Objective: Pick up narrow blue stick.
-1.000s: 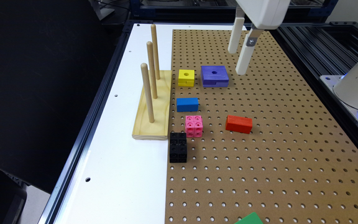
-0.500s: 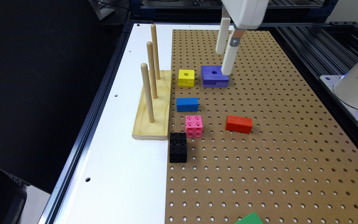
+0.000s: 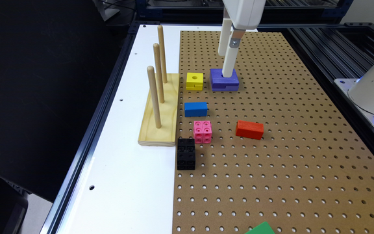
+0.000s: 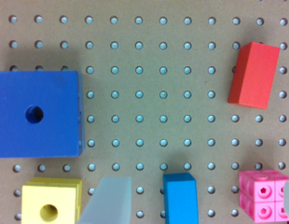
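The narrow blue stick (image 3: 195,109) lies flat on the brown pegboard (image 3: 271,169), between the yellow cube and the pink cube. My gripper (image 3: 226,63) hangs over the larger purple-blue block with a centre hole (image 3: 224,82), farther back than the stick and toward the exterior view's right of it. In the wrist view the stick (image 4: 180,198) shows between the two pale fingers (image 4: 109,198) of my gripper (image 4: 199,193). The gripper is open and holds nothing.
Around the stick are a yellow cube (image 3: 194,81), a pink cube (image 3: 202,131), a black block (image 3: 186,153) and a red block (image 3: 249,129). A wooden stand with three upright pegs (image 3: 159,110) is at the exterior view's left. A green piece (image 3: 260,229) pokes in at the near edge.
The gripper has moved toward the exterior view's left, from beyond the purple-blue block to right over it. The blocks have not moved.
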{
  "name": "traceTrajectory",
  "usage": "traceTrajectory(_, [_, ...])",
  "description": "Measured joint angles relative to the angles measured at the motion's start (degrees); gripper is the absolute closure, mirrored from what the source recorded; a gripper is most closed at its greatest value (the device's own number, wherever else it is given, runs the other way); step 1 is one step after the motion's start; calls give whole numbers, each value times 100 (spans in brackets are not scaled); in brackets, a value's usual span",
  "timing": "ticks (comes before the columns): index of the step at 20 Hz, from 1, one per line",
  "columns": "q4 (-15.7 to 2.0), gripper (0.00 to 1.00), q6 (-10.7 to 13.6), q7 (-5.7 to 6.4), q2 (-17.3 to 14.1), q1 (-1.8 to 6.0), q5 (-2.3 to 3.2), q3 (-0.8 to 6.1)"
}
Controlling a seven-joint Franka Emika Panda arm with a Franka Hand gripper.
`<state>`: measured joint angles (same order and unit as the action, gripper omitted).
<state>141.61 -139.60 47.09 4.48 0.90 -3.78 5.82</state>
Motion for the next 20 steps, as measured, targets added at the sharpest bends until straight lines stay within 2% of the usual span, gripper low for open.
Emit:
traceTrajectory(3, [-9, 0, 0, -8, -1, 45, 14, 0])
traceTrajectory(5, [-17, 0, -21, -8, -45, 47, 15, 1])
traceTrajectory(7, [-20, 0, -157, -8, -183, 45, 16, 3])
traceTrajectory(9, [-37, 0, -393, -8, -425, 44, 19, 5])
traceTrajectory(11, [-125, 0, -503, -8, -621, 43, 22, 5])
traceTrajectory(16, [-427, 0, -492, -8, -856, 42, 24, 6])
traceTrajectory(20, [-517, 0, -492, -8, -929, 42, 25, 6])
